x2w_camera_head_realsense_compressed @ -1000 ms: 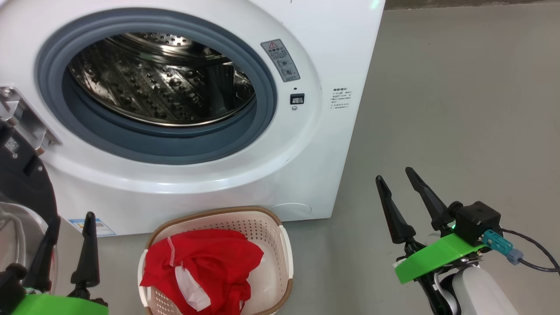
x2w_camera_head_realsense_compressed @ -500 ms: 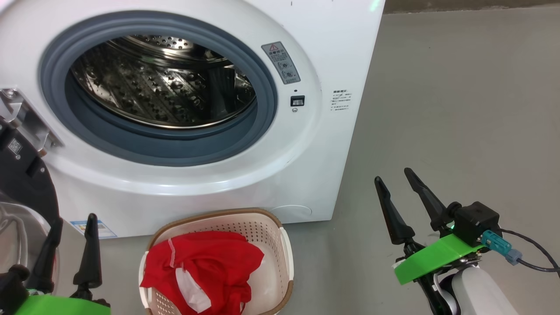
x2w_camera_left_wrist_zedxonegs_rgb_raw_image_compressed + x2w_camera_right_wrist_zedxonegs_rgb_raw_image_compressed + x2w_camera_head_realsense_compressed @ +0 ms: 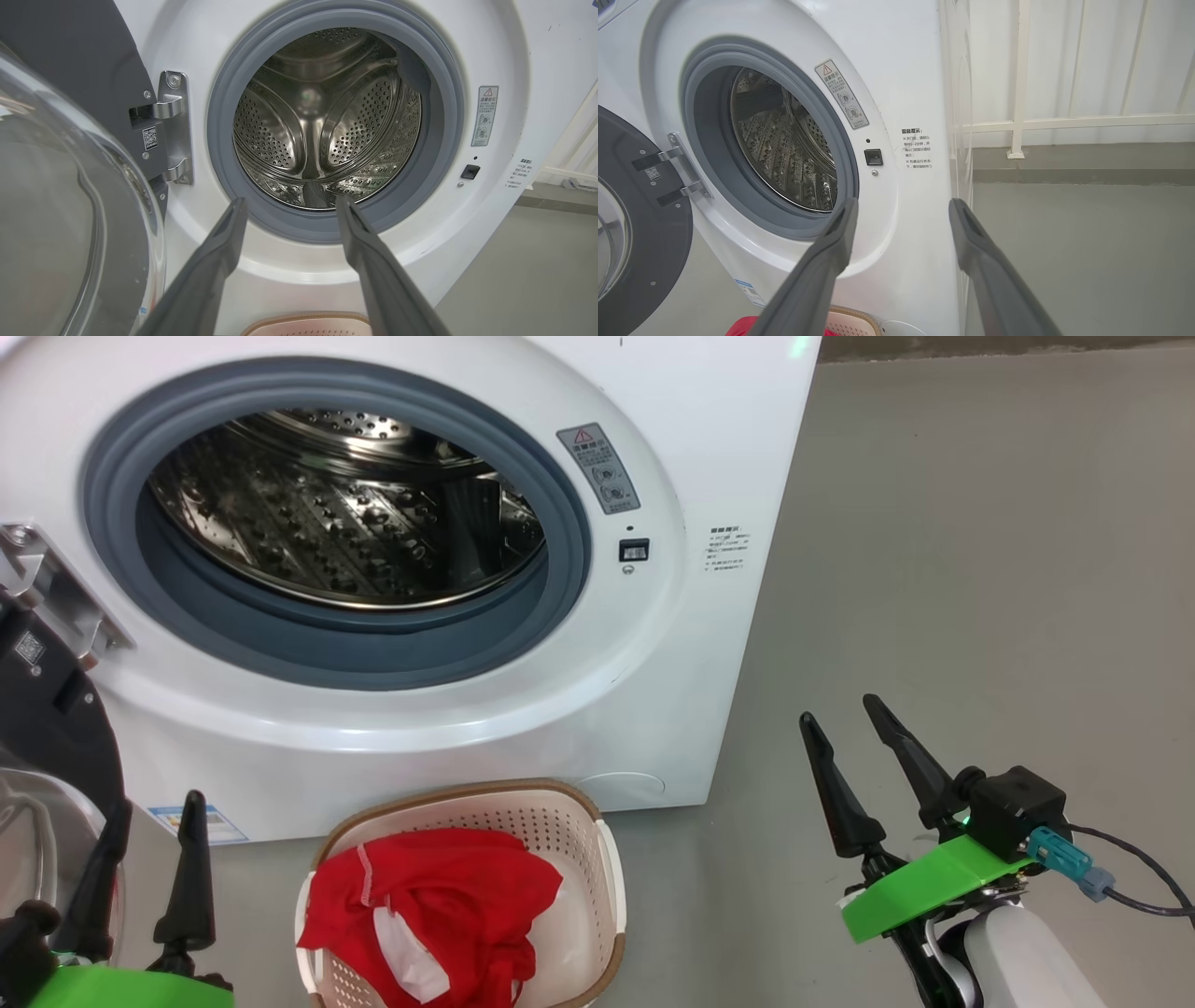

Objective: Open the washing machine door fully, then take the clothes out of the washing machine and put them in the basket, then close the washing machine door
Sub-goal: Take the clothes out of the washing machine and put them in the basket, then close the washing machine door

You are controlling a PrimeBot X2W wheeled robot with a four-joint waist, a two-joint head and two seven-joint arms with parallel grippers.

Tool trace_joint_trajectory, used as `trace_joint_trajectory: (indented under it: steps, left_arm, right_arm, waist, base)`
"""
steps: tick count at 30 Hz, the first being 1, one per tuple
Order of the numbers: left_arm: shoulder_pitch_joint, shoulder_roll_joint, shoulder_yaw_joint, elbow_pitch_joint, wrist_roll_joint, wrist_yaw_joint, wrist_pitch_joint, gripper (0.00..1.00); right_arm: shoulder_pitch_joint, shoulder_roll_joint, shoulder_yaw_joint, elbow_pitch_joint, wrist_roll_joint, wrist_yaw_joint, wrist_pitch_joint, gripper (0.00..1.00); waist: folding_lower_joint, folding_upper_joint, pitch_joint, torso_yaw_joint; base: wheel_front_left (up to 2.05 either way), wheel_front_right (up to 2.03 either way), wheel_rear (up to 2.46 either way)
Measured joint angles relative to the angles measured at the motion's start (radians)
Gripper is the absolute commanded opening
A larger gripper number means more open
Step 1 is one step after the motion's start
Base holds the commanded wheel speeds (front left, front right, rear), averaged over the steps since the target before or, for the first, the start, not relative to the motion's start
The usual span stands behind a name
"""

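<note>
The floor (image 3: 980, 569) is bare grey concrete. In the right wrist view, a white railing (image 3: 1020, 70) stands on a low kerb beyond the washer (image 3: 709, 448). The door (image 3: 47, 728) is swung open on the washer's left side; the drum (image 3: 327, 523) is empty. The basket (image 3: 448, 798) sits on the floor just in front of the washer's base, with the clothes (image 3: 448, 896) heaped inside. The left gripper (image 3: 157, 800) is beside the door, jaws open, holding nothing. The right gripper (image 3: 837, 707) is over the floor right of the washer, jaws open, holding nothing.

Compared with one second earlier, the head view has shifted slightly; the basket, clothes and both grippers keep their positions.
</note>
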Motion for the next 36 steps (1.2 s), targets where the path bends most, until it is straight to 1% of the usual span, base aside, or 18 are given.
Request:
trace_joint_trajectory:
  steps: [19,25,36]
  left_arm:
    - [0.000,-0.001,0.007,0.005,-0.002,-0.009,0.000,1.00]
    - [0.000,-0.001,0.007,0.006,-0.002,-0.009,0.000,1.00]
    - [0.000,-0.003,0.007,0.005,-0.002,-0.010,0.000,1.00]
  right_arm:
    - [0.000,0.000,-0.003,0.001,0.004,0.000,0.000,1.00]
    - [0.000,0.000,-0.003,0.001,0.005,0.000,0.000,1.00]
    - [0.002,0.000,-0.004,0.001,0.005,0.000,0.000,1.00]
  waist:
    - [0.0000,0.0000,-0.001,-0.002]
    - [0.0000,0.0000,-0.005,-0.003]
    - [0.0000,0.0000,-0.005,-0.001]
  base:
    - [-0.09,0.09,0.00]
    - [-1.13,1.13,0.00]
    - [-1.80,1.80,0.00]
